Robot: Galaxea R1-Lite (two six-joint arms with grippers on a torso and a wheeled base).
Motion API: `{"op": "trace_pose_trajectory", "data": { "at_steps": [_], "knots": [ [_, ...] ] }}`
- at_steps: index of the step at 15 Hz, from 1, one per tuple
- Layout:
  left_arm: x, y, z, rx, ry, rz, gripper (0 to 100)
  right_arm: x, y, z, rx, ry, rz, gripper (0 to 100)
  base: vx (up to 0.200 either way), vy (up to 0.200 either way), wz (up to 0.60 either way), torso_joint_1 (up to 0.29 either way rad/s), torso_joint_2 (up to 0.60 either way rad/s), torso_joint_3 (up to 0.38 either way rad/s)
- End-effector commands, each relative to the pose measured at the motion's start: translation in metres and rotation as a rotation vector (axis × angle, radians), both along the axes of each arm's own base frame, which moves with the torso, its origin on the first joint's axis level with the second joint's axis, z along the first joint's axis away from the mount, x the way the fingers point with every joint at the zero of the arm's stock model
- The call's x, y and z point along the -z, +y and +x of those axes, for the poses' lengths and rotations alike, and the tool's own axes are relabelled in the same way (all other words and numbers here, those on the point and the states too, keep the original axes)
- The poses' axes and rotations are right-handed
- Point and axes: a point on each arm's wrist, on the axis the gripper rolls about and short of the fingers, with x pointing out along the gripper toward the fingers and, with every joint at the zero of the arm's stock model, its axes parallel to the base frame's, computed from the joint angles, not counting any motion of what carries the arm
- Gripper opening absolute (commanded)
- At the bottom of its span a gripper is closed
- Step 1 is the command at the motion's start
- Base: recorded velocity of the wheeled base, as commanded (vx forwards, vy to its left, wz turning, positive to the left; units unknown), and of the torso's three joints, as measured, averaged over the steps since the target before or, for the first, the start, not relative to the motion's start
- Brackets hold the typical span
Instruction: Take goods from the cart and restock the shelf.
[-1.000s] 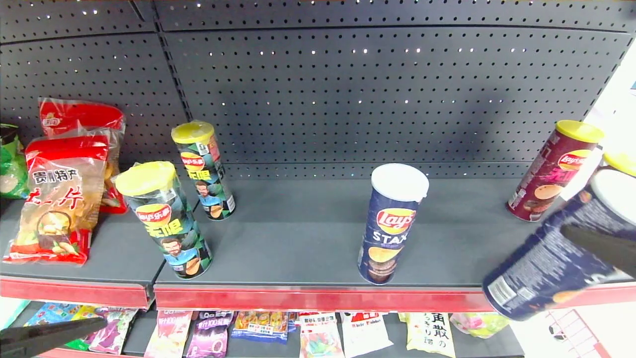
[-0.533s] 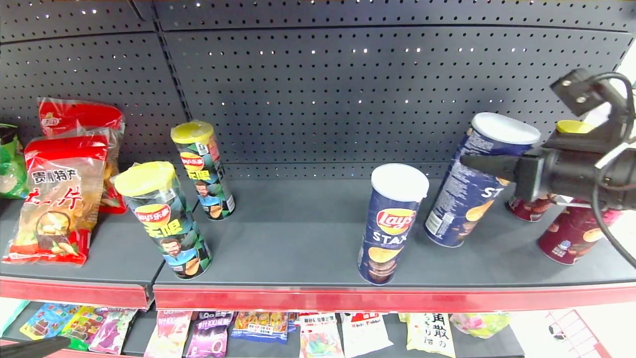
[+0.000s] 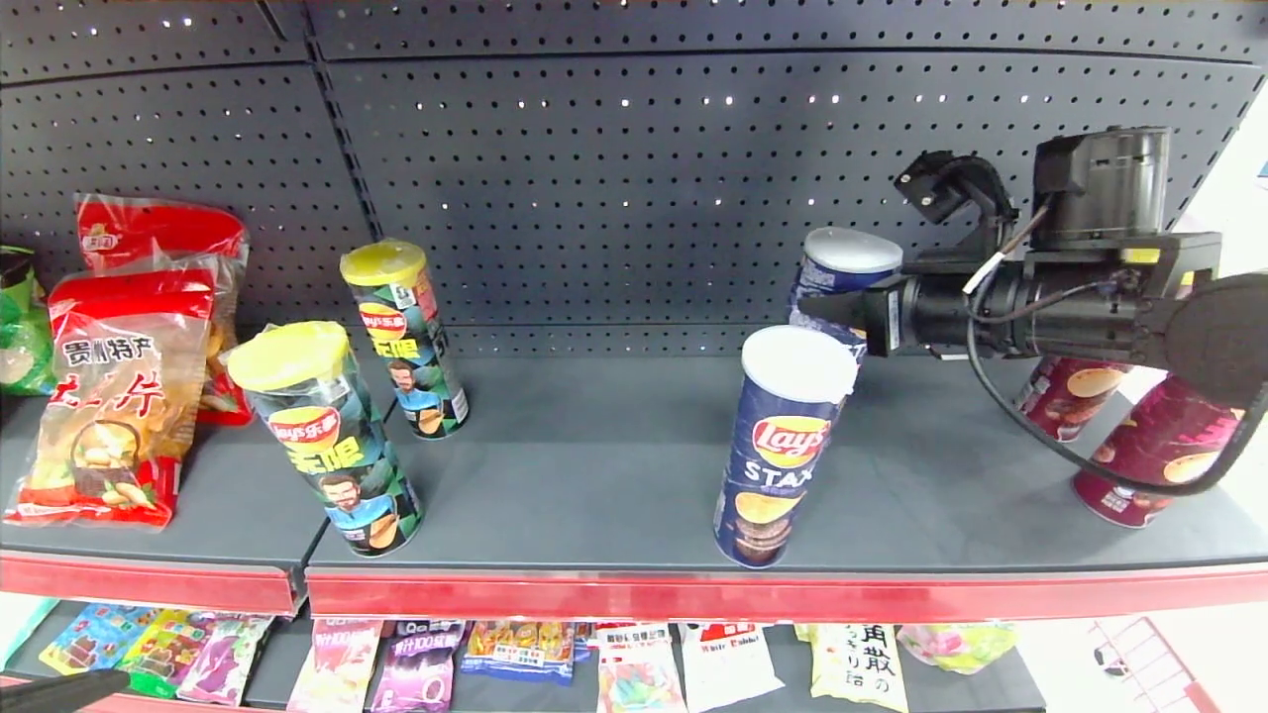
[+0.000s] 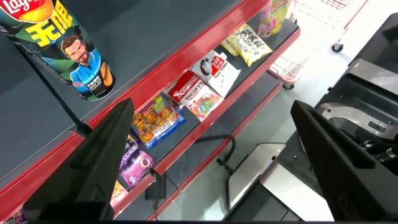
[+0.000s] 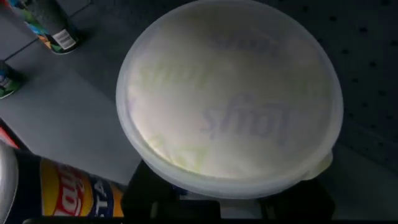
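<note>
Gripper on the right arm (image 3: 842, 315) clamps a white-lidded can (image 3: 848, 259) at the back of the shelf (image 3: 594, 465), just behind a front can (image 3: 783, 446); left gripper (image 4: 211, 112) hangs, fingers (image 4: 93, 162) spread.

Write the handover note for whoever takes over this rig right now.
Right claw: shut on a blue can, held upright at the back of the shelf, just behind the front blue can. Its base is hidden, so I cannot tell whether it rests on the shelf.
Left claw: open, empty, low beside the snack packets on the lower level.
Already standing on the shelf: the front blue can, two green cans, two dark red cans.
Left: set the held can down, let go, then probably fetch more from the cart.
</note>
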Motion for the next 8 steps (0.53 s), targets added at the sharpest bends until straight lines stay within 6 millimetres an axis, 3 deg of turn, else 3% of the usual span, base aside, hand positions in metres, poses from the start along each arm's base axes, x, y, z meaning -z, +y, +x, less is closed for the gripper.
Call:
{"op": "trace_pose_trajectory", "data": {
  "at_steps": [1,8],
  "knots": [
    [0.001,-0.001,0.001,-0.001,0.006,0.007,100,0.013,0.008,0.015,-0.004,0.028,-0.011,0,0.0,0.0,0.0,0.0,0.0,0.0],
    [0.002,-0.001,0.001,-0.005,0.01,0.011,100,0.013,0.022,0.018,-0.038,0.019,-0.008,0,0.0,0.0,0.0,0.0,0.0,0.0]
  ]
}}
